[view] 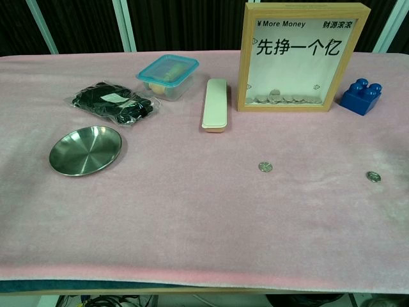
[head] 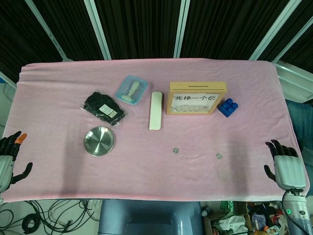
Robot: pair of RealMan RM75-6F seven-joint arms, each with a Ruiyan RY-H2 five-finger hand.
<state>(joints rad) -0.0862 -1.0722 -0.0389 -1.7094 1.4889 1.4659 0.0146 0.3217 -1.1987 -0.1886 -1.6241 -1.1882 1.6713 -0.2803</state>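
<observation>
On my screen, the wooden coin frame [view: 303, 57] reads "¥ More Money" above large Chinese characters, with coins heaped behind its glass. I hold my right hand [head: 287, 169] empty, fingers spread, off the pink table's [head: 58, 83] near right corner; the nearest coin [head: 219, 155] lies well apart from it, a second coin [head: 176, 150] further left. My left hand [head: 7, 161] hangs at the near left corner, fingers likewise apart and holding nothing. A blue brick [view: 361, 96] sits just right of the frame.
</observation>
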